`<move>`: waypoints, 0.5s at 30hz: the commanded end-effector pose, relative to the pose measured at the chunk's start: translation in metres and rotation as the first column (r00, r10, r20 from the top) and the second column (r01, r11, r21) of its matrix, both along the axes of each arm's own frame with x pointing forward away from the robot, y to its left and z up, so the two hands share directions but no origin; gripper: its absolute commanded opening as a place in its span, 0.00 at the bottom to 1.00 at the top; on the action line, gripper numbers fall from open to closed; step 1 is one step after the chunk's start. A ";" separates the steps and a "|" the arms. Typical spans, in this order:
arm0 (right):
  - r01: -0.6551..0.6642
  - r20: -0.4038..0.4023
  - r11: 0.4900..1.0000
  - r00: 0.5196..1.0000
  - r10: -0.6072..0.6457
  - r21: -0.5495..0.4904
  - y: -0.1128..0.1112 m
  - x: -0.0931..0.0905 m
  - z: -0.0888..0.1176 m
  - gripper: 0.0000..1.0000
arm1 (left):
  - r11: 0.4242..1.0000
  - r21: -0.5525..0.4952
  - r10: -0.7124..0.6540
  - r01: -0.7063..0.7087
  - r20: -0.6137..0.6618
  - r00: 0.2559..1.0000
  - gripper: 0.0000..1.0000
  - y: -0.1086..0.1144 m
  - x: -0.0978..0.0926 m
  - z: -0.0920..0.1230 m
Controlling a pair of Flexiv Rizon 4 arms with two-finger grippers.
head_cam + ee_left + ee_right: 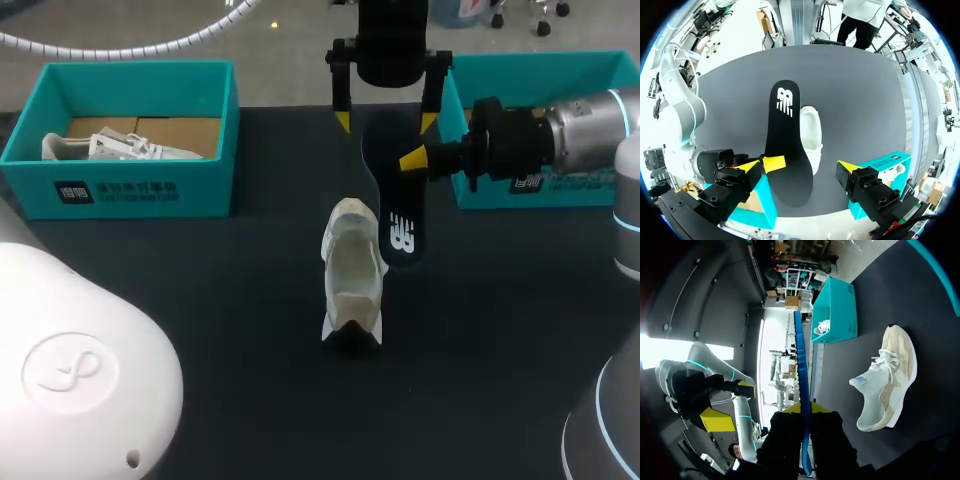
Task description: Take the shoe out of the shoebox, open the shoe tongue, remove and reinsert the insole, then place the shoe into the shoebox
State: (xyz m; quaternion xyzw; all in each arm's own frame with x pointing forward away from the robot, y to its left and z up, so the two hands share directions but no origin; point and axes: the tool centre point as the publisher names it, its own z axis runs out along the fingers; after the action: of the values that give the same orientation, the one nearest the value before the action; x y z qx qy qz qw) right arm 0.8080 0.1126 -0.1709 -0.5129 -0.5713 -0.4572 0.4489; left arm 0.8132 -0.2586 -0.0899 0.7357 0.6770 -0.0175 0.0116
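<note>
Insole's out! The right gripper [415, 158] had the black insole [397, 205] pinched by its edge, raised just behind and beside the shoe [352, 275], with the printed end nearest the shoe's collar. The left gripper [387, 122] hovered farther behind the shoe, fingers spread wide, gripping nothing. The shoe stood upright on the table [200, 300], outside any box. Reinsertion looked to be the step in hand: the insole wanted lining up with the shoe's length, then feeding into the opening
</note>
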 end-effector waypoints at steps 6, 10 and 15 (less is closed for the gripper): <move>-0.002 -0.001 1.000 1.000 0.002 -0.003 -0.002 -0.001 0.001 0.00 | 0.988 -0.149 0.030 -0.027 0.019 0.999 1.00 0.011 -0.007 -0.003; -0.006 0.001 1.000 1.000 0.006 -0.008 -0.004 -0.001 0.002 0.00 | 0.970 -0.243 0.042 -0.031 0.041 0.998 1.00 0.016 -0.009 -0.004; -0.009 0.001 1.000 1.000 0.009 -0.013 -0.006 -0.001 0.003 0.00 | 0.947 -0.321 0.046 -0.025 0.058 0.997 1.00 0.021 -0.012 -0.005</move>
State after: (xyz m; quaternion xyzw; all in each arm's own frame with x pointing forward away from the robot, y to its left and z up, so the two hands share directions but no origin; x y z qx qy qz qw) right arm 0.8073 0.1075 -0.1692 -0.5123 -0.5754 -0.4535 0.4481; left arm 0.8082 -0.2531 -0.0895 0.7204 0.6847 -0.0608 0.0915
